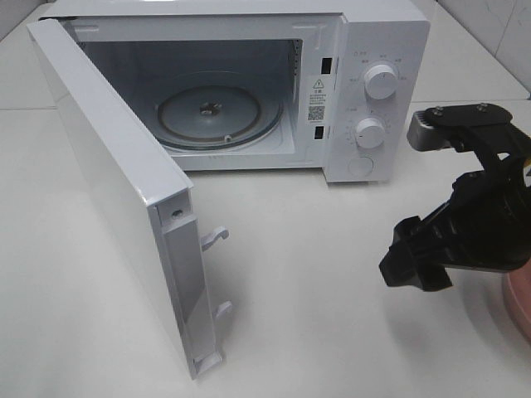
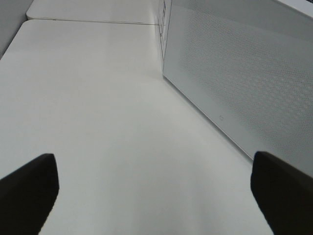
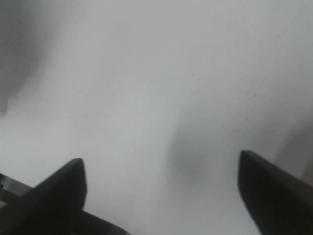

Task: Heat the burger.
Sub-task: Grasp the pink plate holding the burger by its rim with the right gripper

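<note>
Jaws spread on both arms beside an open white microwave oven (image 1: 207, 10).
The black right gripper (image 1: 415, 199) hung with its fingers (image 3: 49, 200) wide apart and nothing between them, above the plain white tabletop (image 1: 315, 274), in front of the oven's control panel (image 1: 406, 108) with its two round white dials (image 1: 381, 80). Near it, at the right edge of the high view, lay the rim of a flat pink round plate (image 1: 521, 311). The left gripper (image 2: 156, 196) was likewise fully parted and empty, low over the table next to the perforated outer face of the oven's white door (image 1: 108, 199), which stood wide open, baring the round glass turntable (image 1: 216, 112). The small round burger showed in no view.
</note>
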Controlling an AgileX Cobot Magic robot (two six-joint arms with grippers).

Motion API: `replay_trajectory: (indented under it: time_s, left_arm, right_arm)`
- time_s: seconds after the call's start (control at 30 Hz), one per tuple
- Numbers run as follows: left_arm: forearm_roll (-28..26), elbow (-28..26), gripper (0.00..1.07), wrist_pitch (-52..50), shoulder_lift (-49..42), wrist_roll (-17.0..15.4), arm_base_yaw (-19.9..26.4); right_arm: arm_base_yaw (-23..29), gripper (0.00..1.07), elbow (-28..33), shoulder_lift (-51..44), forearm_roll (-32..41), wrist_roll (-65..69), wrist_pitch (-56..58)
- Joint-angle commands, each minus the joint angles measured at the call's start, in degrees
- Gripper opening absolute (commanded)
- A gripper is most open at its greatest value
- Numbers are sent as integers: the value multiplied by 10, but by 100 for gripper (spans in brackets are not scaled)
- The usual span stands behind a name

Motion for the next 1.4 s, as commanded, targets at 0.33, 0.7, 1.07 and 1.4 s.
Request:
replay_trajectory:
  time_s: [0.33,0.7,1.07,1.4]
  left_arm:
    - [-3,1,100,0,-9,-1,-5]
    - [-3,1,100,0,-9,-1,-5]
    - [-3,1,100,0,-9,-1,-5]
    - [-3,1,100,0,-9,-1,-5]
  right_arm:
    - [-3,95,0,-5,-83,40,111]
    - [-125,90,0,-5,-148,55,152]
    - [-200,87,0,-2,-147,62,109]
    - [-200,85,0,57,-149,64,64]
